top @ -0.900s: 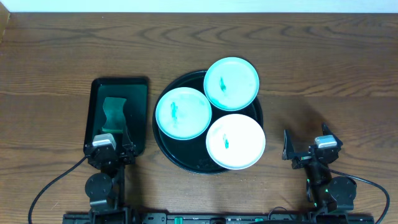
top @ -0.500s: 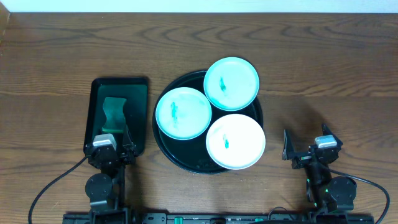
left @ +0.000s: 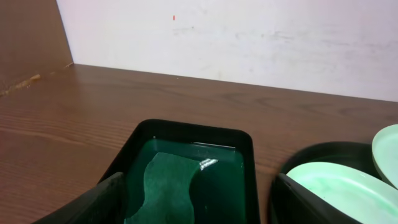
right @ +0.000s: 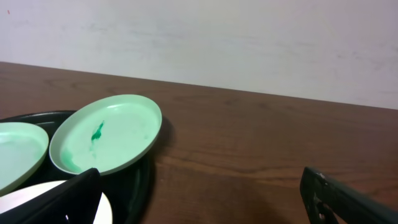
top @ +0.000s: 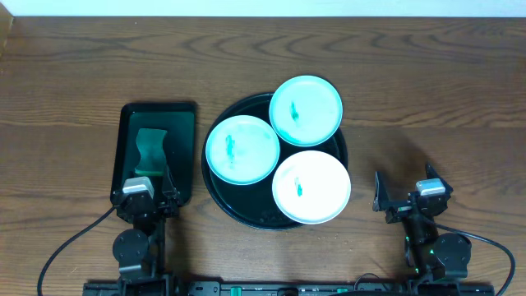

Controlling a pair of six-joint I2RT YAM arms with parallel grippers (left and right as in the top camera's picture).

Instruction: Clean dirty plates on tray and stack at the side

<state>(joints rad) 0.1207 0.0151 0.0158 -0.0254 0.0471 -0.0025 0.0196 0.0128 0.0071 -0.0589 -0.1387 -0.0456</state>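
Two pale mint plates and a white one, each with a teal smear, lie on the round black tray [top: 215, 194]: one at the left [top: 242, 149], one at the back right [top: 306, 110] overhanging the rim, the white one at the front right [top: 311, 187]. My left gripper [top: 153, 178] is open and empty over the near end of the rectangular tray. My right gripper [top: 401, 191] is open and empty, right of the round tray. In the right wrist view the back plate [right: 106, 134] and the tray rim [right: 142, 180] show at left. In the left wrist view a plate [left: 339, 190] shows at right.
A smaller rectangular black tray [top: 184, 148] with a green sponge [top: 149, 152] lies left of the round tray; it shows between the left fingers in the left wrist view [left: 245, 168]. A white wall runs along the table's far edge. Bare wood lies right of the round tray.
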